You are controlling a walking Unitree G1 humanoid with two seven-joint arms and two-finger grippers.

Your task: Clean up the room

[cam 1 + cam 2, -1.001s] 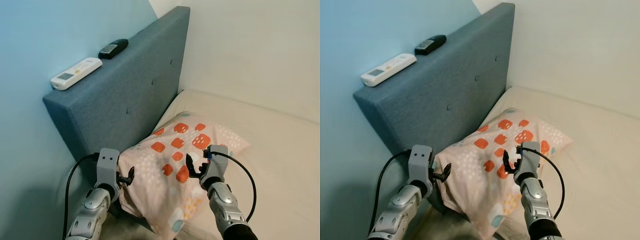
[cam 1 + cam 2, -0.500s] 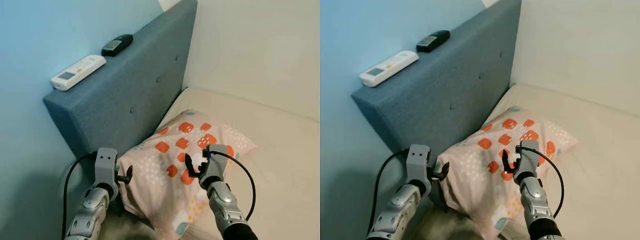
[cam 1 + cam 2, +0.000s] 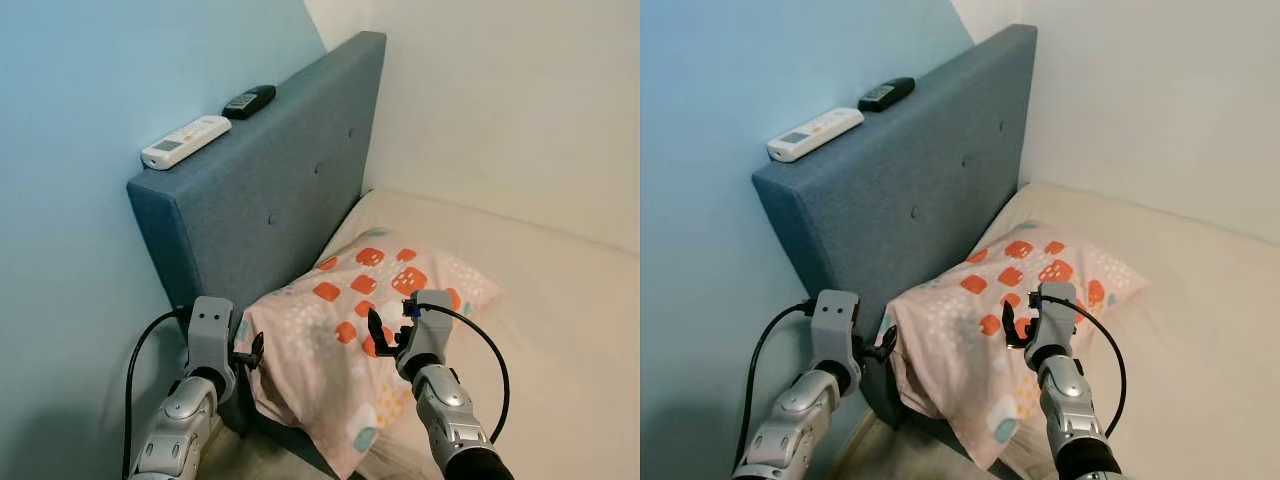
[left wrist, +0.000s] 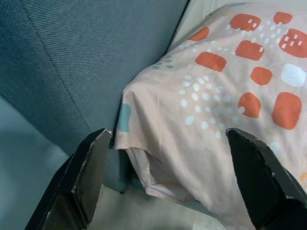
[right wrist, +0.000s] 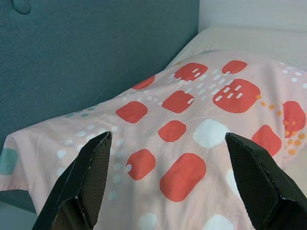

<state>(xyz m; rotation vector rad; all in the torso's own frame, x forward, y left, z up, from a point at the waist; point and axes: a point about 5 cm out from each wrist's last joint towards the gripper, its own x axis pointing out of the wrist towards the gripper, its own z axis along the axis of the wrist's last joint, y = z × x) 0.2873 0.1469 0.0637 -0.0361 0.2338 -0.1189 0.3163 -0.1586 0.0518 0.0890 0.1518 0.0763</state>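
A pink pillow with orange patches lies on the bed, leaning against the blue-grey headboard. Its near corner hangs over the mattress edge. My left gripper is open beside that hanging left corner, close to the fabric; the left wrist view has the pillow's corner between the two black fingers. My right gripper hovers open just above the middle of the pillow, and the right wrist view looks over the orange patches with nothing held.
A white remote and a black remote rest on top of the headboard. A blue wall rises at the left. The cream mattress stretches to the right, against a white wall.
The camera has shifted, so the headboard and remotes sit further right in the picture. Both grippers keep their places by the pillow and stay open.
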